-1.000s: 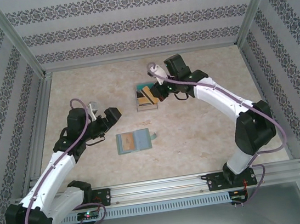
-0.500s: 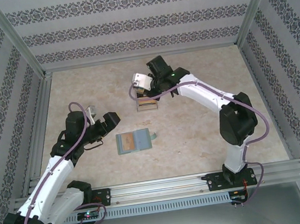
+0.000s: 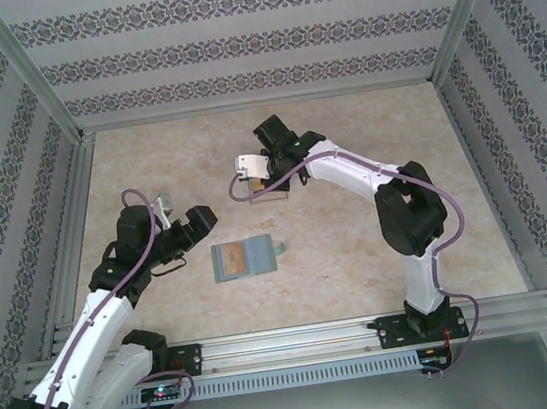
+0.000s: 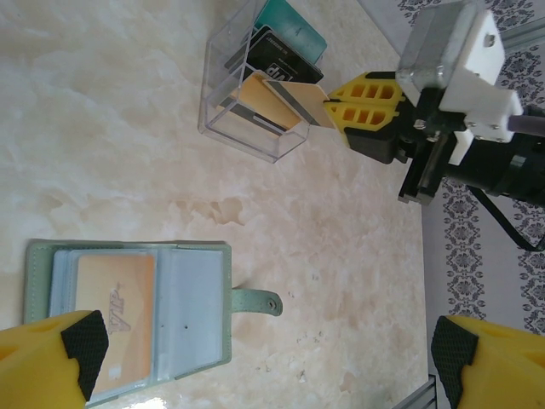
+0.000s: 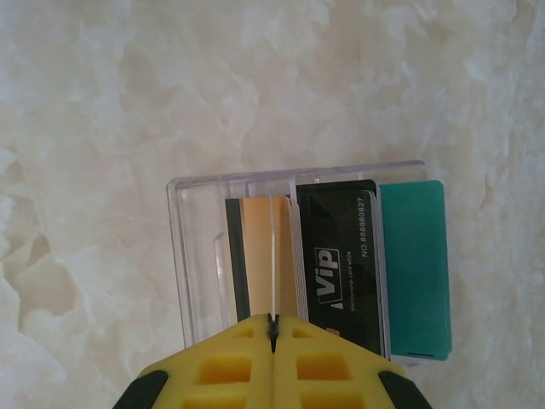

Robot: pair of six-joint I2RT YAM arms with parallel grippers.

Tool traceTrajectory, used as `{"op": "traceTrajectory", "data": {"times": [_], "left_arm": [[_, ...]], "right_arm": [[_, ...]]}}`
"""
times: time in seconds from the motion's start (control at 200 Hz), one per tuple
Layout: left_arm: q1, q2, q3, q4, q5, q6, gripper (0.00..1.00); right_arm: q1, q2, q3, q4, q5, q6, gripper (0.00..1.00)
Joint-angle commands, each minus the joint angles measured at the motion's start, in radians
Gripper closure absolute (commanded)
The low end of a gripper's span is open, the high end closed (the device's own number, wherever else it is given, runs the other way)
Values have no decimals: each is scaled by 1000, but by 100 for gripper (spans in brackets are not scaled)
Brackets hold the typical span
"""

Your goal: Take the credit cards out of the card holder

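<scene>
The grey-green card holder (image 3: pixel 245 258) lies open on the table, tab (image 4: pixel 255 302) pointing right. An orange-brown card (image 4: pixel 115 315) sits in its left clear pocket. My left gripper (image 4: pixel 264 366) hovers over it, open, with nothing between the fingers (image 4: pixel 51 358). My right gripper (image 5: pixel 272 319) is shut on the edge of another orange-brown credit card (image 5: pixel 260 256), which stands tilted in the clear upright stand (image 5: pixel 179 256). A black VIP card (image 5: pixel 336 264) and a teal card (image 5: pixel 413 268) stand beside it in the same stand (image 4: pixel 255 136).
Metal frame posts and patterned walls close in the marble table (image 3: pixel 359 244) on three sides. A rail (image 3: pixel 301 340) runs along the near edge by the arm bases. Bare table lies between the card holder and the stand.
My right arm has swung left and turned over the clear stand, carrying the orange-brown card down into it. The left arm has hardly moved.
</scene>
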Motion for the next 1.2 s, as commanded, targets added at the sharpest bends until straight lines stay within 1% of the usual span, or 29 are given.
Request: {"op": "traceTrajectory", "data": {"times": [0.0,0.19,0.31,0.49,0.535,0.62,0.724,0.814,0.944,1.039,1.094,1.199], "left_arm": [[11,-13,-11,-37,-6,15,1],[11,-19,-18,-41,-8,14,1],[12,-19,-20,-41,-8,14,1],[12,-19,-24,-36,-5,11,1],[11,-19,-26,-34,-4,11,1],[11,-19,-29,-30,-3,9,1],[12,-17,-30,-27,-3,9,1],[11,-15,-32,-26,-2,7,1],[11,-4,-42,-15,-2,-2,1],[11,23,-57,0,-2,-15,1],[11,49,-61,-1,-6,-19,0],[11,100,-68,2,-3,-22,6]], "right_arm": [[-5,36,28,-4,13,-27,100],[-8,66,23,7,19,-29,100],[-8,83,17,44,56,-12,90],[-10,100,22,89,123,14,86],[-10,103,26,100,141,22,84],[-9,109,33,105,151,37,77],[-8,112,34,109,152,49,73],[-8,107,37,115,170,72,72],[-12,64,37,115,156,166,72],[-14,5,25,99,104,269,73],[-14,-32,12,92,77,354,73],[-19,-109,-38,81,-36,557,74]]}}
